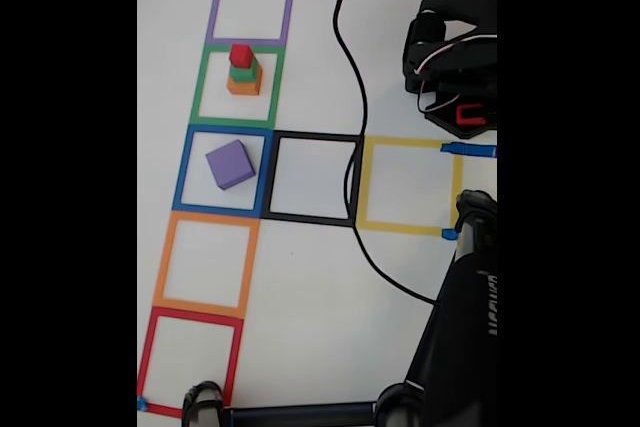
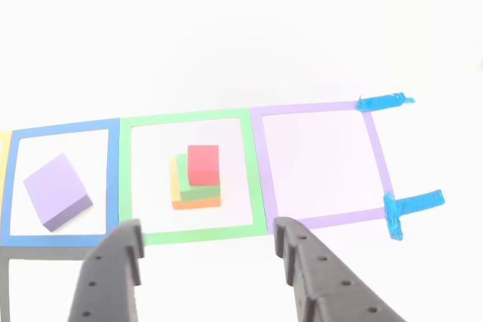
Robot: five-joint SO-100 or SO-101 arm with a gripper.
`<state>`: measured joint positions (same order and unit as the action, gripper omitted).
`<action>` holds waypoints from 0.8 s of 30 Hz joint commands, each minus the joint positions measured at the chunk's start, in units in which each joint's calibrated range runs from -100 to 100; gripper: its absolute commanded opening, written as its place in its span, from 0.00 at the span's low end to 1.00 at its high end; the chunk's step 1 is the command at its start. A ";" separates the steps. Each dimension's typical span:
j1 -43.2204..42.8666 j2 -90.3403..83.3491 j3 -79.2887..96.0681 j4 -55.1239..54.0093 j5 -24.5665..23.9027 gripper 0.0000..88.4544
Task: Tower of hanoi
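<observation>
**Inspector A:** Fixed view first. What sits on the white tabletop [image 1: 310,277]?

**Inspector B:** A column of tape-outlined squares with a row branching right. The purple cube [image 1: 230,164] lies alone inside the blue square [image 1: 182,172], turned at an angle to the tape. In the green square [image 1: 201,87] next to it stands a stack: orange cube [image 1: 243,85] at the bottom, green cube [image 1: 243,73] on it, red cube [image 1: 241,55] on top.

**Inspector A:** Does the other view agree?

**Inspector B:** It does. Red cube [image 2: 203,165] tops the green cube [image 2: 181,173] and the orange cube [image 2: 195,202], all well inside the green outline [image 2: 196,236]. The purple cube [image 2: 57,190] rests in the blue outline [image 2: 112,179] to the left, apart from the stack. The pale purple square [image 2: 373,157] to the right has blue tape tabs [image 2: 411,207] at its corners.

**Inspector A:** State of the end effector?

**Inspector B:** The end effector [image 2: 207,237] enters from the bottom edge, its two dark fingers [image 2: 298,258] spread wide apart with nothing between them. The tips sit over the near side of the green outline, clear of the stack.

**Inspector A:** Anything else?

**Inspector B:** A black cable [image 1: 352,97] runs across the tabletop past the black square [image 1: 357,182] and yellow square [image 1: 365,182].
</observation>
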<state>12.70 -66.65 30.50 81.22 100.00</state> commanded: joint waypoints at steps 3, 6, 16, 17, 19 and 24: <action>0.73 -3.15 21.05 -21.54 0.00 0.34; 1.01 -3.31 29.95 -32.07 0.00 0.34; 2.07 -1.45 47.23 -53.52 0.00 0.34; 1.97 -0.73 48.41 -55.79 0.00 0.34; 1.97 1.61 50.86 -61.30 0.00 0.34; 1.30 8.24 54.86 -73.52 0.00 0.34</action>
<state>14.80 -62.26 84.51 16.00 100.00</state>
